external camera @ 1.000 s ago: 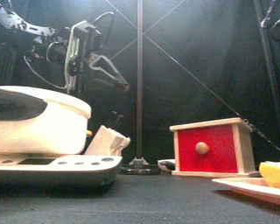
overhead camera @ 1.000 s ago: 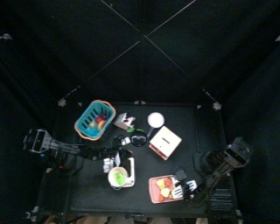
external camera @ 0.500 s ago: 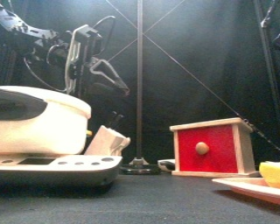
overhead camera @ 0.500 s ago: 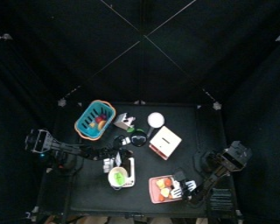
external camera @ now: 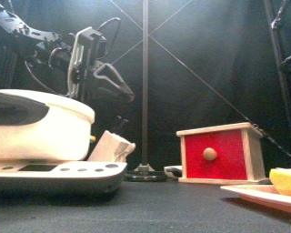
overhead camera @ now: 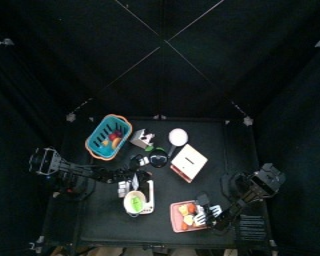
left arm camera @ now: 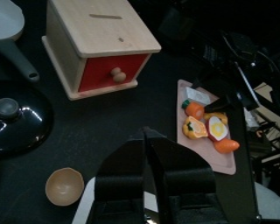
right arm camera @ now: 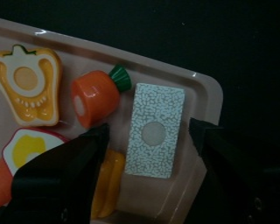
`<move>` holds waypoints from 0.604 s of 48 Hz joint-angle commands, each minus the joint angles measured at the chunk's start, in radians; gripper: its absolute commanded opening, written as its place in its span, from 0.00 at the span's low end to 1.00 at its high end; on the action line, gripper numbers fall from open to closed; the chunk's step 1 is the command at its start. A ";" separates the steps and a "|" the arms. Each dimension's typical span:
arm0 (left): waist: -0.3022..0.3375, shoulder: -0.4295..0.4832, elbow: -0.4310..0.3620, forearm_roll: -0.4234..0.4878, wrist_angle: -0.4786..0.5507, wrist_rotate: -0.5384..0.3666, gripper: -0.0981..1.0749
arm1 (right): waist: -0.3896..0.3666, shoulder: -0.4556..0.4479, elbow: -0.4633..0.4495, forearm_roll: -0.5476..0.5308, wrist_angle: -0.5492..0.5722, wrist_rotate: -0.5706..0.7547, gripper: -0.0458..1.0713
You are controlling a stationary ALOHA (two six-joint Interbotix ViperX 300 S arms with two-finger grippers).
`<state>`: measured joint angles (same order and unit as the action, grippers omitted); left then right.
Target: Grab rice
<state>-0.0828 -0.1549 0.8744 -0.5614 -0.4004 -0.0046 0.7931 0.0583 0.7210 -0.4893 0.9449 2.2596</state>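
The rice is a white speckled block (right arm camera: pixel 154 129) lying at the edge of a pink tray (right arm camera: pixel 213 87), beside a carrot (right arm camera: pixel 94 94) and a pepper slice (right arm camera: pixel 28 80). My right gripper (right arm camera: pixel 152 131) is open just above the tray, one jaw on each side of the block, not closed on it. In the top view it (overhead camera: pixel 215 212) is at the tray's right edge (overhead camera: pixel 190 224). My left gripper (left arm camera: pixel 147 144) is shut and empty, held above the rice cooker (overhead camera: pixel 133 200); it also shows in the front view (external camera: pixel 97 64).
A red-fronted wooden box (overhead camera: pixel 190 162) stands behind the tray and a teal basket (overhead camera: pixel 107 137) at the back left. A white pan (overhead camera: pixel 178 136) is at the back. The left wrist view shows a small wooden bowl (left arm camera: pixel 66 185) and a black pot (left arm camera: pixel 14 118) lid.
The right arm has shifted slightly at the tray, with its upper part lower in the front view. The left arm has barely moved.
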 commanded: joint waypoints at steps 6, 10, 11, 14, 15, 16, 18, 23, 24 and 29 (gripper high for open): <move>0.002 -0.003 -0.014 0.000 -0.009 0.000 0.41 | -0.008 -0.015 0.005 -0.005 -0.008 0.006 0.94; 0.002 -0.003 -0.014 0.000 -0.009 0.000 0.41 | -0.012 -0.015 0.009 -0.005 -0.028 0.006 0.94; 0.002 -0.003 -0.014 0.000 -0.008 0.000 0.41 | -0.014 -0.015 0.009 -0.005 -0.032 0.005 0.94; 0.002 -0.003 -0.014 0.000 -0.009 0.000 0.41 | -0.017 -0.012 0.012 -0.005 -0.049 0.003 0.94; 0.000 -0.003 -0.012 0.000 -0.009 0.000 0.41 | -0.018 -0.011 0.014 -0.005 -0.054 0.003 0.94; 0.002 -0.003 -0.012 0.000 -0.009 0.000 0.41 | -0.020 -0.009 0.018 -0.005 -0.060 0.003 0.94; 0.002 -0.003 -0.012 -0.002 -0.009 0.000 0.41 | -0.021 -0.006 0.020 -0.003 -0.069 0.003 0.94; 0.002 -0.003 -0.012 0.000 -0.009 0.000 0.41 | -0.031 0.003 0.021 -0.005 -0.094 0.002 0.94; 0.002 -0.003 -0.014 -0.002 -0.009 0.000 0.41 | -0.031 0.003 0.021 -0.005 -0.095 0.002 0.94; 0.002 -0.003 -0.015 0.000 -0.009 0.002 0.41 | -0.034 0.006 0.021 -0.005 -0.104 0.000 0.91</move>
<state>-0.0844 -0.1549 0.8744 -0.5614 -0.4004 -0.0031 0.7685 0.0690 0.7455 -0.4970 0.8560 2.2596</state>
